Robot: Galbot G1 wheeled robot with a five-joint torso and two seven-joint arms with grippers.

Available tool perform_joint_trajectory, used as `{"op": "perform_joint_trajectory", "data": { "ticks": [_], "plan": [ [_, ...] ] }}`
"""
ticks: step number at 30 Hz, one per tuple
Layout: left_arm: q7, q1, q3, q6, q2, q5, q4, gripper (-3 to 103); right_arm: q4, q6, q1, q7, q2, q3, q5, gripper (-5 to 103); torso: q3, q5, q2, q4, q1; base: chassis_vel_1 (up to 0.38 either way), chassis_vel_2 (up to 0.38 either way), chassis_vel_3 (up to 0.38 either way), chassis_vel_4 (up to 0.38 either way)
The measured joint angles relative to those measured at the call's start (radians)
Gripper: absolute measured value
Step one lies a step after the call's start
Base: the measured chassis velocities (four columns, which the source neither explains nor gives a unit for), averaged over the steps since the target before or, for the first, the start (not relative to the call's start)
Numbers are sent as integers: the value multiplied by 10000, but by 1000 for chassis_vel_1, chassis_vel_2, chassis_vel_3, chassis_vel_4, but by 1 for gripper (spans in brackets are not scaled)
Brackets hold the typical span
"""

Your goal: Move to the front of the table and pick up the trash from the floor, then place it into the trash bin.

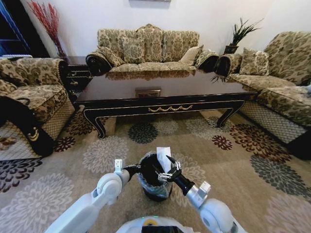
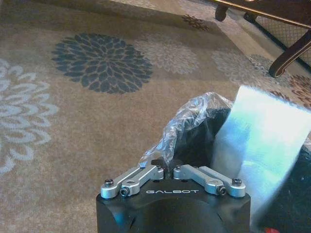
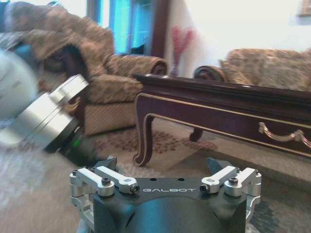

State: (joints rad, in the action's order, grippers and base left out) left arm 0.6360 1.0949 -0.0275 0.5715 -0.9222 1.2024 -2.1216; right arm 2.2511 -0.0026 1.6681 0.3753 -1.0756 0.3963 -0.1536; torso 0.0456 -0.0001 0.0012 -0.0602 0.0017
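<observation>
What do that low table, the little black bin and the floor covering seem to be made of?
The table looks like dark wood with a glossy lacquer: the sofa mirrors in its top, and gold scrollwork trims its front edge. The trash bin seems to be black plastic or metal, I cannot tell which; its liner is thin clear plastic film, crinkled and shiny. The floor is a woven carpet, matte, with floral medallions.

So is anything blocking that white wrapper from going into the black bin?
Nothing visible does. The white wrapper stands upright right at the trash bin's open mouth, with the right gripper open beside it and the left gripper at the bin's rim.
</observation>
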Motion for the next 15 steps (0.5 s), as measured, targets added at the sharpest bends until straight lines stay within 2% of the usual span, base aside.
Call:
{"op": "perform_joint_trajectory", "data": {
  "ticks": [2,5,7,15],
  "plan": [
    [-1,7,27,-1,-1,-1,5,4,3,109,106,63,1,5,-23,100,0,2,0,0,0,0,0,0,0],
    [-7,45,158,-67,11,-29,49,4,27,172,151,-89,-121,-31,-882,100,-1,1,0,0,0,0,0,0,0],
    [-8,71,229,-107,49,-45,63,4,23,198,82,-164,-135,-2,-998,100,0,0,0,0,0,0,0,0,0],
    [20,402,1319,-414,558,-17,45,4,-321,342,-259,-1141,-76,487,-2225,100,0,1,0,3,0,0,0,0,0]
  ]
}}
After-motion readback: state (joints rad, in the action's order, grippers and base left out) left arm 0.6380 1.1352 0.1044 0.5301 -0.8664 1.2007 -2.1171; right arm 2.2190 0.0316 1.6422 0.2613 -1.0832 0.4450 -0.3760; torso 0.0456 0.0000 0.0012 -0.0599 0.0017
